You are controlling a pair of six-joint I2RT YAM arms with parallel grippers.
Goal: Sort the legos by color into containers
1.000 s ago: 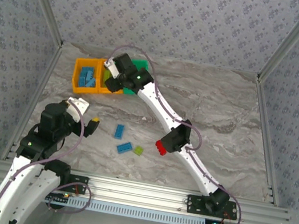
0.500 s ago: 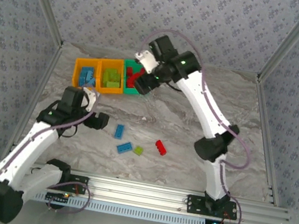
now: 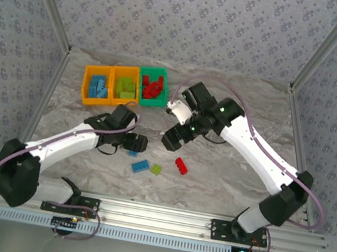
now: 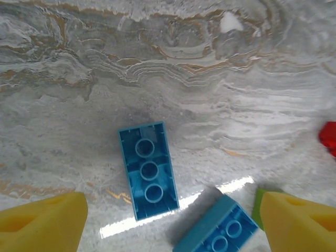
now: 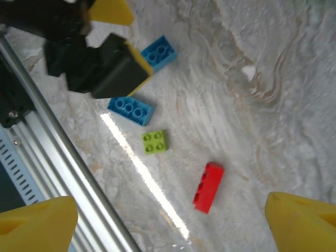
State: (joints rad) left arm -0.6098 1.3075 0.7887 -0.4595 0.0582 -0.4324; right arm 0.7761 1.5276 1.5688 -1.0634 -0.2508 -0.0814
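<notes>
Since half a second ago, the right gripper (image 5: pixel 168 220) has been swung away from the green bin (image 3: pixel 155 69) and across toward the loose legos, and the left gripper (image 4: pixel 168 220) has been brought over an upturned blue brick (image 4: pixel 148 170) on the table (image 4: pixel 236 79). Picking is judged the step in hand. Both grippers are held wide apart, empty, nothing touched. Lowering and closing around the blue brick are called for, then carriage to the orange bin (image 3: pixel 86 85) where blue bricks are gathered. A red brick (image 5: pixel 208 187) is seen beneath the right gripper.

Three joined containers (image 3: pixel 111 87) are set at the far left of the surface (image 3: pixel 244 106); four loose legos (image 3: pixel 140 166) are scattered nearer, toward the middle.
</notes>
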